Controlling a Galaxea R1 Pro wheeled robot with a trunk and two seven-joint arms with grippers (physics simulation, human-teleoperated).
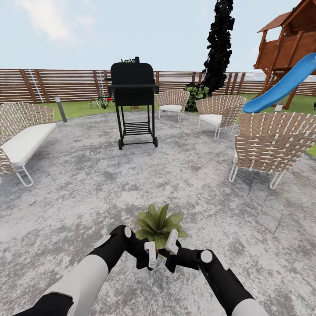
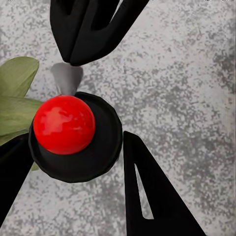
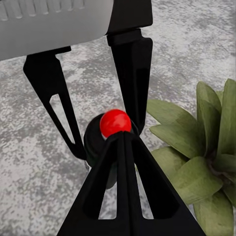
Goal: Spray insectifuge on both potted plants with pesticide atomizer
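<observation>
A potted plant, a low rosette of broad green leaves, stands on the stone patio of the garden, just beyond my two grippers; its pot is hidden. The pesticide atomizer appears from above as a dark round body with a red ball on top. My left gripper is shut on it, one finger on each side. My right gripper is shut, its tip touching the atomizer's top. In the head view the left gripper and right gripper meet beside the leaves. I see no insectifuge.
A black grill stands mid-patio. Wicker chairs sit to the right and at the back, and a wicker sofa to the left. Behind them run a slatted fence, a grey bollard lamp, and a playhouse with a blue slide.
</observation>
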